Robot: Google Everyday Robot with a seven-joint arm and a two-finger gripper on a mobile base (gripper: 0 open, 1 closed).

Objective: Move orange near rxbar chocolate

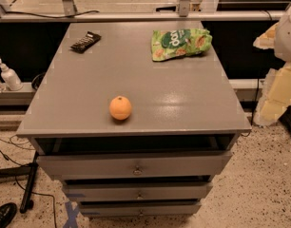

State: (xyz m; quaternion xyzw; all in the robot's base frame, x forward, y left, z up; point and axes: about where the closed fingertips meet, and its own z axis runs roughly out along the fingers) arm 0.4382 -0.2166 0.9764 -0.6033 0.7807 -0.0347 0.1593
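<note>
— How should the pick go?

— The grey cabinet point(136, 80) has a wide, flat top, so I would come straight down from above. The green chip bag point(181, 42) lies to the gripper's left and farther back, and is best kept clear of. The orange point(120, 108) sits well to the gripper's left, near the front edge (it is round, so a glancing touch could roll it). Close squarely around its middle. The rxbar chocolate point(85, 41) is farthest from the gripper, at the far left corner, well apart from the orange.

— And the pose?

— I take the pale, blocky shapes at the right border to be the gripper point(277, 87). It is off the cabinet's side and touches nothing. It stands fully open.
</note>
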